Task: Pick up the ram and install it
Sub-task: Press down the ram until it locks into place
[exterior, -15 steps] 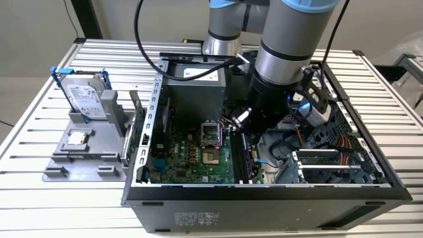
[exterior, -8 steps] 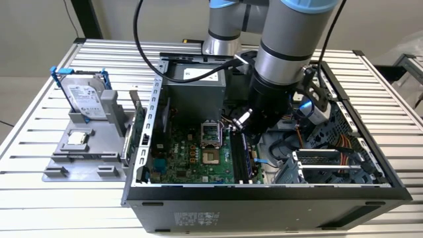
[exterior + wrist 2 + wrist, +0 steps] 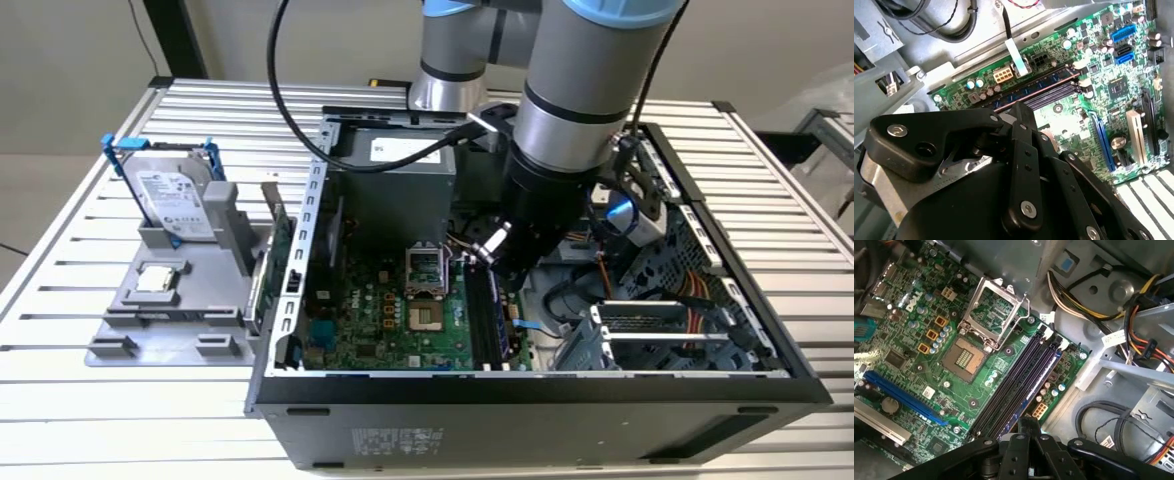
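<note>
Inside the computer case [image 3: 534, 385], hand [image 3: 497, 262] above memory slots [image 3: 1016, 385], grip state unclear

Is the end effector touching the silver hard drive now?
Apart. The exterior view shows the hard drive standing in the grey holder outside the computer case, while the end effector is inside it.

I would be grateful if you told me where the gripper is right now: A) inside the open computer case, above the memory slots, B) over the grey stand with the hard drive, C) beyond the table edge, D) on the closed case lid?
A: in the exterior view the gripper reaches into the open computer case, above the memory slots.
</note>
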Robot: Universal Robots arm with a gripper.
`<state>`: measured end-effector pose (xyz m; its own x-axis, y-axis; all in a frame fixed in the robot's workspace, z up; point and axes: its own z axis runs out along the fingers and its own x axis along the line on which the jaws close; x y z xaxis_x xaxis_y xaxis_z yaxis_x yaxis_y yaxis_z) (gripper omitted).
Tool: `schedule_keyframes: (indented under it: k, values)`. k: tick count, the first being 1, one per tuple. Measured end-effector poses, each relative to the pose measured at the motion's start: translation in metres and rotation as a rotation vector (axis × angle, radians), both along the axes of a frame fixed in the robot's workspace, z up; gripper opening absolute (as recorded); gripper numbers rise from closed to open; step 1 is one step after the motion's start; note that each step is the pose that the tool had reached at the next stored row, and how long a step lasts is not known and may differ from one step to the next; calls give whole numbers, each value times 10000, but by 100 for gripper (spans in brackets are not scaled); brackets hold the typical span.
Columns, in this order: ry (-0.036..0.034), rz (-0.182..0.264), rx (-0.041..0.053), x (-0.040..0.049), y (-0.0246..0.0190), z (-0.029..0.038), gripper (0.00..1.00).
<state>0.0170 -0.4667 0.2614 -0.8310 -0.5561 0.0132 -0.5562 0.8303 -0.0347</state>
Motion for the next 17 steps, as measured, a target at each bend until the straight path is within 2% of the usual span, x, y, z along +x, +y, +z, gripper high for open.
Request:
schedule_keyframes:
  k: [17]
  values:
    - [0,1326,1,-3,4,-21,0]
